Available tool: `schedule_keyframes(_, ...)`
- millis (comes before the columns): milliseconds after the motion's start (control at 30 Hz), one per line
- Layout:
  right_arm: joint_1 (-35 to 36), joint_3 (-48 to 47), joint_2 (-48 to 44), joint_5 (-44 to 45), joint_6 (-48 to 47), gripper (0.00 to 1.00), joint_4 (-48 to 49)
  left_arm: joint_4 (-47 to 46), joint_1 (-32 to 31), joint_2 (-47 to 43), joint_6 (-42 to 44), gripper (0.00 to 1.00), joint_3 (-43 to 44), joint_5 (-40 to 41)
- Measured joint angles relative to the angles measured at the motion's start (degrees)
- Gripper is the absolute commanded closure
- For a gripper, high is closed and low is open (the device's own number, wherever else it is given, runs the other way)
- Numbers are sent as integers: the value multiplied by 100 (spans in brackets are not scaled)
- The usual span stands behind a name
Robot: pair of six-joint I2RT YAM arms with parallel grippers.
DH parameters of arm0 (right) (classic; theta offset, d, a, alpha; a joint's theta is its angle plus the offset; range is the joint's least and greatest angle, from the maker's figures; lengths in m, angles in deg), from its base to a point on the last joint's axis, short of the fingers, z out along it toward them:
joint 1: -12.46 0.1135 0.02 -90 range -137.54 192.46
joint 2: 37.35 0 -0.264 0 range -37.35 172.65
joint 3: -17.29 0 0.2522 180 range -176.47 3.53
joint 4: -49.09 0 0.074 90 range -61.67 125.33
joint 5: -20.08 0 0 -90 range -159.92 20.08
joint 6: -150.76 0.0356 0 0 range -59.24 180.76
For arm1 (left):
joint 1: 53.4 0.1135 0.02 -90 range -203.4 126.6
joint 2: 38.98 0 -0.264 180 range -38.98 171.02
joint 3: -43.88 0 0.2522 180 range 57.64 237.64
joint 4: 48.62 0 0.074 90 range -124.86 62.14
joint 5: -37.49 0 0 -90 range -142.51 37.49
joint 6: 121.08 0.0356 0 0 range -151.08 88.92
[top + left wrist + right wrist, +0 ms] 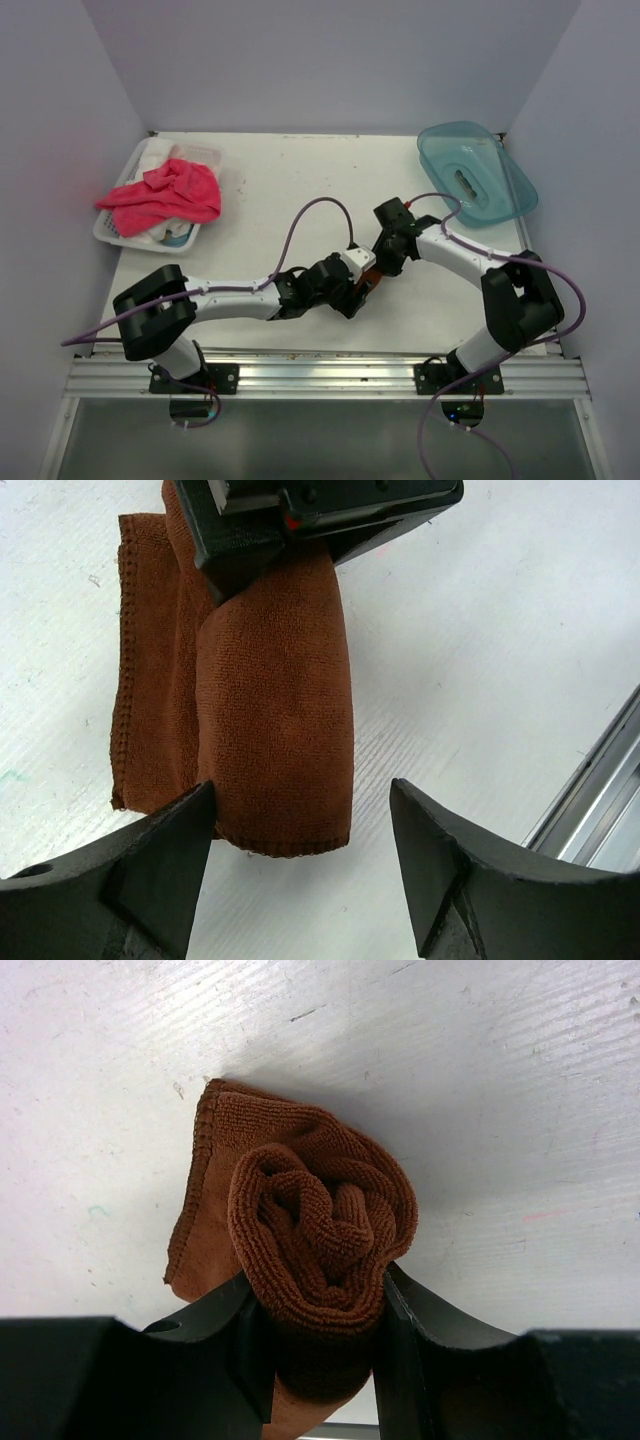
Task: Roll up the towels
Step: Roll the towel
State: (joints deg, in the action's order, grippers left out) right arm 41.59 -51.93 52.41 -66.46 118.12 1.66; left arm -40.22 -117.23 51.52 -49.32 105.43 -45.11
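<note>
Table (pixel 300 190): white, flat, faintly ribbed and scuffed, with a ridged aluminium rail (pixel 320 375) along its near edge.

Teal plastic lid (pixel 500 190): translucent, rounded rectangle, lay at the far right corner.

White basket (pixel 110 232): slotted plastic, far left. The pink-red towel (pixel 165 195) lay crumpled and unrolled across its top, soft and loosely folded.

Rust-brown towel (pixel 280 700): plush terry with a stitched hem, lay on the table near the middle, just short of the rail, between the two grippers. Most of it was wound into a fat cylinder, with a flat layer spread beside it.

Right gripper (pixel 318 1290): matte black, angular fingers. They were closed against both sides of one end of the roll, pinching it.

Left gripper (pixel 300 810): spread wide around the roll's other end. One finger (pixel 170 850) was at the cloth's edge and the other stood clear of it with bare table between, so it gripped nothing.

Views compared:
- The top view showed the basket, lid and both arms, but the brown cloth only as a sliver (pixel 368 275) between the wrists.
- The left wrist view showed the roll's length and the flat flap.
- Only the right wrist view looked end-on and showed the spiral of wound layers (pixel 320 1220).
</note>
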Motion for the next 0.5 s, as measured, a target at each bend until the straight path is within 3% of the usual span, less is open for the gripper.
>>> schedule_keyframes(233, -28, -57, 103, -55, -4, 84, -22, -46, -44, 195, 94, 30, 98, 149)
schedule_keyframes(500, -42, -57, 105, -68, -4, 79, -20, -52, -48, 442, 157, 50, 264, 341)
